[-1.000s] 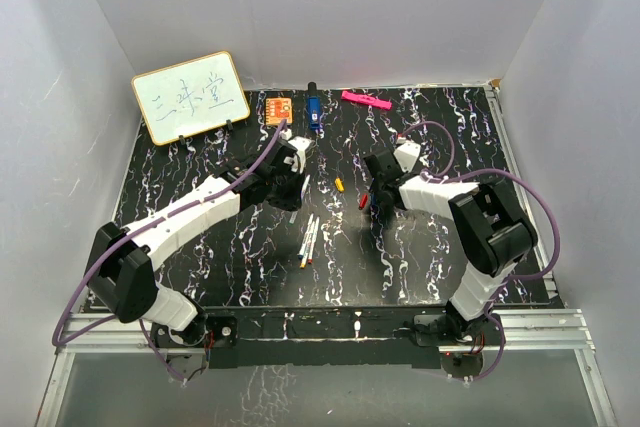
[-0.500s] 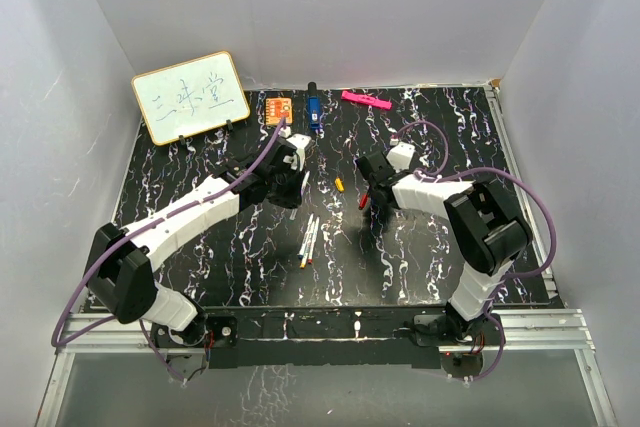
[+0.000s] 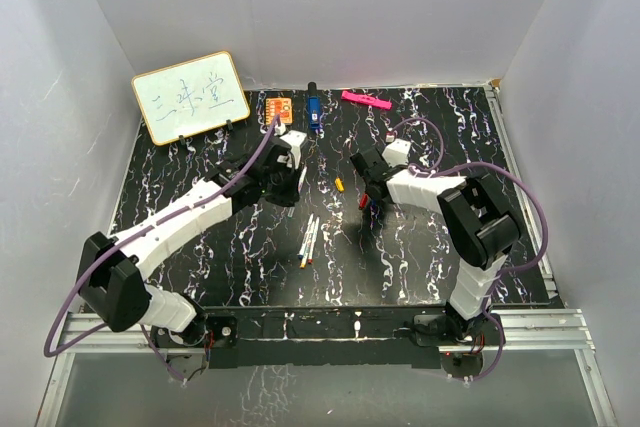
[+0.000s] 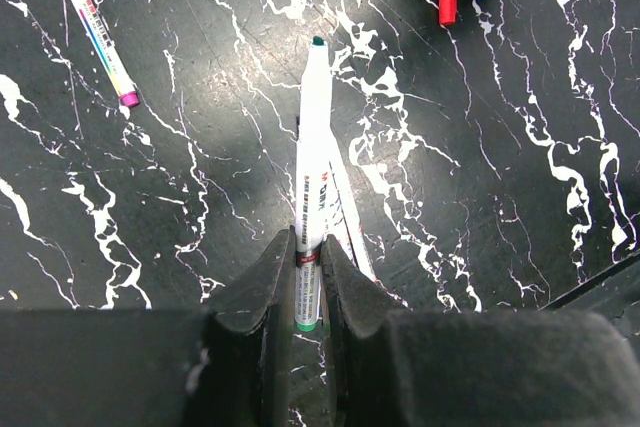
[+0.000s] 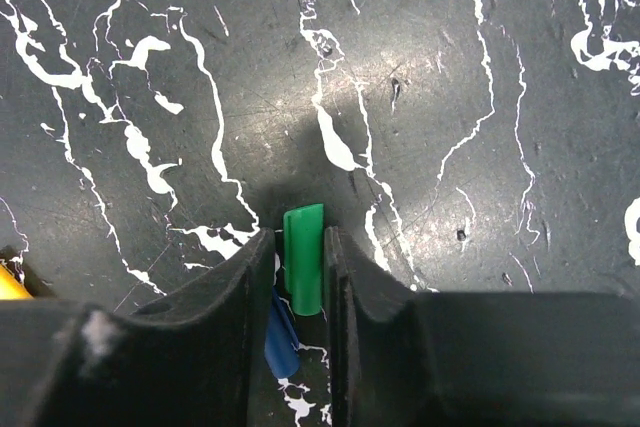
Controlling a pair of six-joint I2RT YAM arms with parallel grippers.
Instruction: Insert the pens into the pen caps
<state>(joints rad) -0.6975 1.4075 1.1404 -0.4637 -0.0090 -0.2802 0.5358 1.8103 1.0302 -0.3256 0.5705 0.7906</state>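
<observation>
My left gripper (image 4: 308, 243) is shut on a white pen (image 4: 314, 147) with a green tip, which points away from the wrist above the table. In the top view this gripper (image 3: 290, 183) is left of centre. My right gripper (image 5: 300, 239) is shut on the green cap (image 5: 303, 257), and a blue cap (image 5: 281, 339) lies below it. In the top view the right gripper (image 3: 368, 185) is right of centre. A yellow cap (image 3: 339, 184) and a red cap (image 3: 362, 201) lie between the grippers. Several pens (image 3: 308, 239) lie in front of them.
A whiteboard (image 3: 190, 97) stands at the back left. An orange square (image 3: 277, 108), a blue object (image 3: 313, 112) and a pink bar (image 3: 365, 100) lie along the back edge. White walls close in three sides. A pen with a purple end (image 4: 95, 27) lies on the table, at the upper left of the left wrist view.
My right gripper has moved left and a little farther back. My left arm has shifted slightly towards the back with the pen in it.
</observation>
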